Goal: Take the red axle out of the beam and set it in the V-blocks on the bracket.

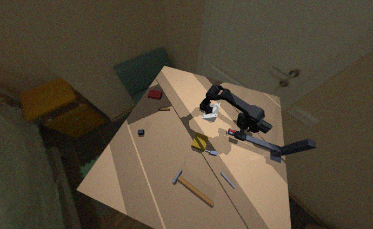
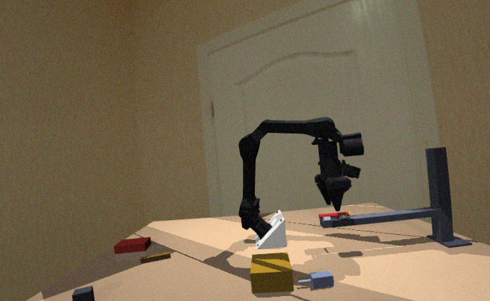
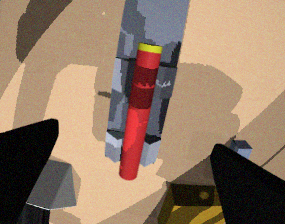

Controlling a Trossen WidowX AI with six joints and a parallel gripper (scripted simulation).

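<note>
Red axle (image 1: 231,131) (image 2: 333,215) (image 3: 136,120) in bracket's V-blocks (image 3: 152,151), open tool (image 2: 333,207) (image 3: 137,140) above
</note>
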